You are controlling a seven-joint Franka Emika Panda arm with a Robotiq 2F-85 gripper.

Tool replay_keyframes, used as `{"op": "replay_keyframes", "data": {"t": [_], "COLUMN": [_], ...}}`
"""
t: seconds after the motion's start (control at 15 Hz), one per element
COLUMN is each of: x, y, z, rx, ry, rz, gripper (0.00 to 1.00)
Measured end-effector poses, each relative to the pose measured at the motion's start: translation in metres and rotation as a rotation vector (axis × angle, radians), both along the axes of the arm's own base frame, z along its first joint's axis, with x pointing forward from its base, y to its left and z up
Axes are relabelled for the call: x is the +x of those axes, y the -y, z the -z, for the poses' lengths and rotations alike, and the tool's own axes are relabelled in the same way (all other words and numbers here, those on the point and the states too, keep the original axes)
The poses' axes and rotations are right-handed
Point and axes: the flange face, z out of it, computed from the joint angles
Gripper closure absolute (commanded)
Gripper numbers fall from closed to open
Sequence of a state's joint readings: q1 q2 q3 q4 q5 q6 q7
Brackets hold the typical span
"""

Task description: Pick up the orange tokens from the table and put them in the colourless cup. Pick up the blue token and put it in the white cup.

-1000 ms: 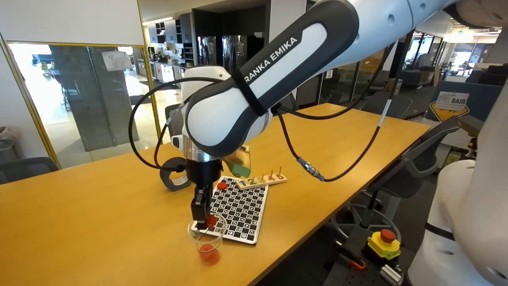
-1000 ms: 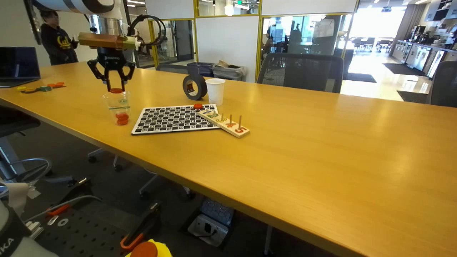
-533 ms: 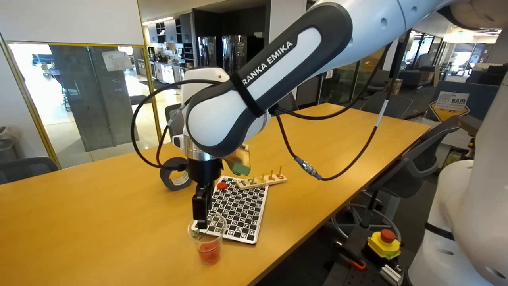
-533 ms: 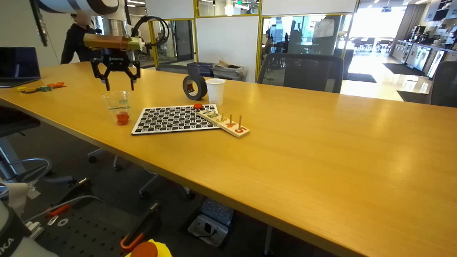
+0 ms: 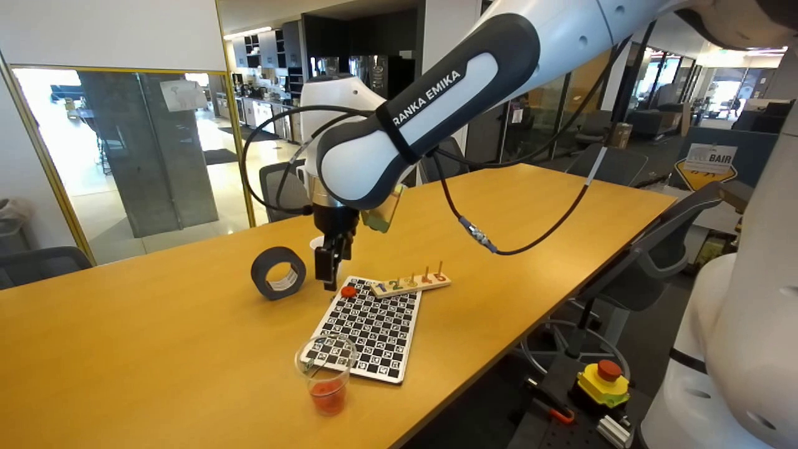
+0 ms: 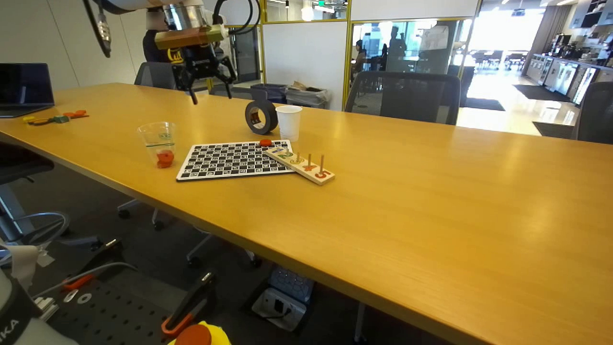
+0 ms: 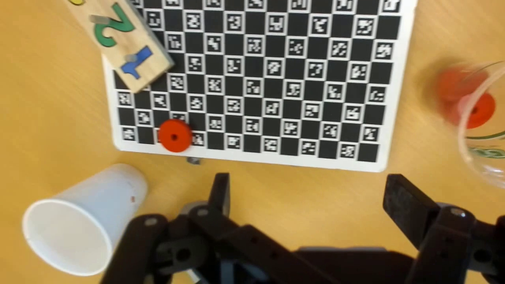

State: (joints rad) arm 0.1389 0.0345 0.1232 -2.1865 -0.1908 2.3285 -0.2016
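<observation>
Near the 8 o'clock edge of the patterned board [image 7: 276, 156], wrist view: one orange disc [image 7: 180, 142], lying flat, its hole axis vertical and pointing up. The white cup [image 6: 289, 124] stands upright in an exterior view, long axis toward 12 o'clock; in the wrist view it sits between 7 and 8 o'clock from the disc, mouth pointing that way. On the tabletop [image 6: 431, 201] the clear cup [image 6: 158, 139] is also upright, orange discs [image 6: 165, 159] at its bottom, count unclear.

One second back: the claw [image 6: 212, 99] pinches a disc at the clear cup's mouth. Now: its fingers [image 7: 408, 205] stand wide apart, table showing between them, and it hangs tilted at roughly 2 o'clock from that cup in an exterior view. Board disc and both cups unmoved.

Board disc, appearance: bright red-orange, round, small dark centre hole, slightly overlapping the white border. End of the wooden block [image 7: 118, 59] at 11 o'clock, apart from it.
</observation>
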Motion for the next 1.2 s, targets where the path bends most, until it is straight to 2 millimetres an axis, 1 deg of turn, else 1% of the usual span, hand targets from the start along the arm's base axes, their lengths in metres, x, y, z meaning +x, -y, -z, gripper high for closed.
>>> {"op": "replay_keyframes", "data": {"t": [0.07,0.2,0.4,0.6,0.87,1.2], "x": [0.01,0.03,0.059,0.081,0.098,0.106], "y": [0.01,0.028,0.049,0.064,0.075,0.087], "z": [-0.001,0.005,0.024,0.046,0.069,0.095], "rx": [-0.014,-0.027,-0.029,-0.03,-0.03,0.032], "ry": [0.012,0.021,0.008,-0.005,-0.014,-0.023], "rz": [0.028,0.082,0.145,0.202,0.277,0.345], "gripper": [0.0,0.0,0.0,0.0,0.0,0.0]}}
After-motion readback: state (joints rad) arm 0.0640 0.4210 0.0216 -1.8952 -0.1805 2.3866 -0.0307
